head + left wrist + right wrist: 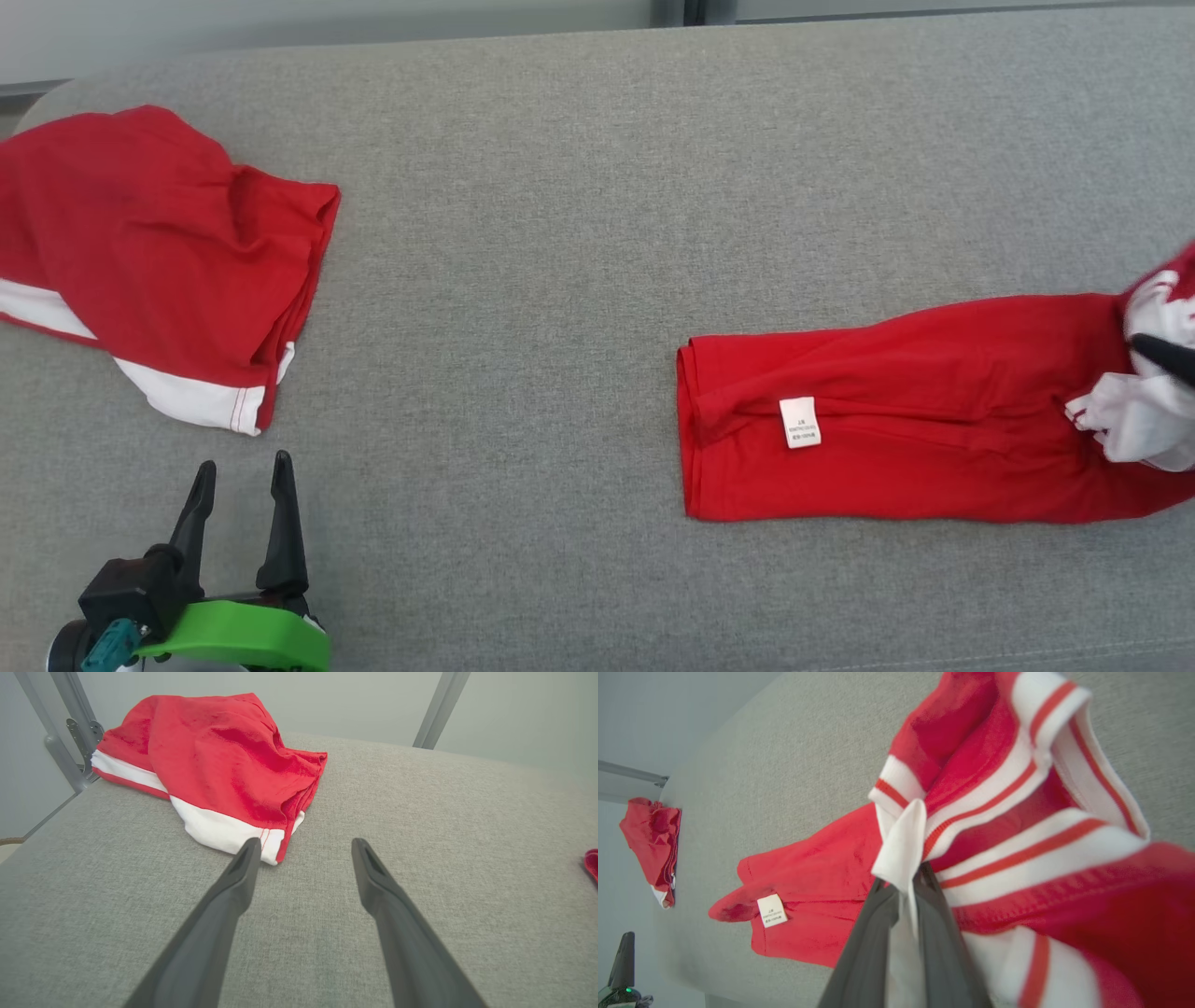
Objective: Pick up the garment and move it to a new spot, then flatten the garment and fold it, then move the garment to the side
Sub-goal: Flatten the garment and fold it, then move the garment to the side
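Observation:
The garment (887,411) is a red shirt lying stretched out on the right of the grey padded surface, with a white label (800,422) facing up. Its white and red striped collar end (1017,788) is bunched and lifted at the far right. My right gripper (901,882) is shut on a white fold of that collar, and its dark finger (1167,355) pokes in from the right edge of the head view. My left gripper (243,471) stands open at the lower left, nothing between its fingers (243,868).
A second red garment (159,252) with a white band lies crumpled at the far left, just beyond my left gripper (303,849). The grey surface (523,327) runs bare between the two garments. Metal frame posts (65,751) stand past its left corner.

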Motion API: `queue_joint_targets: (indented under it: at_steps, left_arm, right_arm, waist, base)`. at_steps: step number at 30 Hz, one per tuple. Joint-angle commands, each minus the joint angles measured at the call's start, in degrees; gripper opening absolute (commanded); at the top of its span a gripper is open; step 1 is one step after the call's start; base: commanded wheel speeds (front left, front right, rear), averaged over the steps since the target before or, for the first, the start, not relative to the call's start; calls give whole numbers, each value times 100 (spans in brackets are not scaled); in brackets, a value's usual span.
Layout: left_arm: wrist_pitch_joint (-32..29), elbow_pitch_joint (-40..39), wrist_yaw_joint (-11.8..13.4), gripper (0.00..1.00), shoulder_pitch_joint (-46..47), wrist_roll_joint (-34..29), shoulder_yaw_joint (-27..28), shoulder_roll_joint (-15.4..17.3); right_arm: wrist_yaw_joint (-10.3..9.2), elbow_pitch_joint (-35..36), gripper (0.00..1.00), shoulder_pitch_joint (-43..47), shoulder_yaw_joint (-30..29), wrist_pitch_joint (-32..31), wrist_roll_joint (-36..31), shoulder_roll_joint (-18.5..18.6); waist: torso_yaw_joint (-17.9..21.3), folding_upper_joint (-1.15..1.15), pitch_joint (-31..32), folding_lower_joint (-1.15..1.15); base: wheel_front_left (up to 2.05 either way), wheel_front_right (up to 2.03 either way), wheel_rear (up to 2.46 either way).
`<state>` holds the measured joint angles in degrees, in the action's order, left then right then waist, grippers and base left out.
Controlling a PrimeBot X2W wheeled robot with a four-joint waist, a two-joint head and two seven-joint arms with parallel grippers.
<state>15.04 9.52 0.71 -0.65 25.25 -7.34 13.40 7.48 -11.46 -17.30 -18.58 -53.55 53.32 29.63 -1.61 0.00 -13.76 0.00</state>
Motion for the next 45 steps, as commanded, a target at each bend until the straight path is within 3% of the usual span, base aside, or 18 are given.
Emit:
queue_joint_targets:
  at_steps: [1, 5, 9, 17, 25, 26, 27, 28, 31, 35, 38, 42, 45]
  left_arm:
    - [17, 12, -20, 100, -11, -62, 33, 9]
    - [17, 53, -65, 100, 147, -190, 43, 94]
    - [17, 99, -89, 100, 263, -244, 21, 110]
    - [16, 214, -117, 100, 449, -263, -66, 138]
    - [17, 327, -119, 100, 491, -223, -89, 101]
    - [17, 342, -123, 100, 494, -224, -90, 94]
    - [17, 350, -124, 100, 498, -225, -88, 86]
    - [17, 361, -128, 100, 501, -223, -89, 76]
    - [17, 403, -128, 100, 474, -217, -76, 65]
    - [17, 421, -108, 100, 391, -203, -40, 56]
    - [17, 368, -93, 100, 327, -196, 2, 37]
    - [16, 234, -102, 100, 272, -221, 26, -30]
    - [17, 207, -118, 100, 297, -237, 8, -65]
  right_arm:
    - [3, 360, 0, 154, 182, -121, 84, -147]
    - [3, 1441, 0, 208, 961, -271, 107, -647]
    - [3, 1890, 0, 220, 1884, -98, -272, -1058]
    - [3, 1768, 0, 13, 3357, 661, -858, -1551]
    - [3, 1474, 0, -303, 4090, 1185, -1085, -1480]
    - [4, 1451, 38, -328, 4188, 1225, -1079, -1480]
    - [3, 1441, 91, -349, 4268, 1264, -1071, -1480]
    - [3, 1439, 100, -395, 4305, 1341, -1111, -1465]
    - [3, 1607, 100, -429, 4484, 1417, -1019, -1413]
    - [3, 2215, 100, -348, 4173, 1554, -803, -1243]
    - [2, 2706, 100, -126, 3347, 1440, -550, -936]
    - [3, 2638, 100, 502, 1964, 753, -595, -178]
    - [3, 2554, 100, 699, 1643, 539, -521, 6]
  waist:
    - [103, 0, -65, 0]
    - [230, 0, -204, 0]
    - [327, 0, -333, 0]
    - [363, 0, -488, 0]
    - [355, 0, -477, 0]
    - [355, 0, -471, 0]
    - [357, 0, -468, 0]
    - [357, 0, -463, 0]
    - [355, 0, -428, 0]
    - [360, 0, -375, 0]
    - [362, 0, -359, 0]
    - [381, 0, -442, 0]
    - [380, 0, -498, 0]
  base:
    - [0, 0, 0]
    - [0, 0, 0]
    - [0, 0, 0]
    - [0, 0, 0]
    - [0, 0, 0]
    - [0, 0, 0]
    - [0, 0, 0]
    - [0, 0, 0]
    - [0, 0, 0]
    - [0, 0, 0]
    - [0, 0, 0]
    - [0, 0, 0]
    - [0, 0, 0]
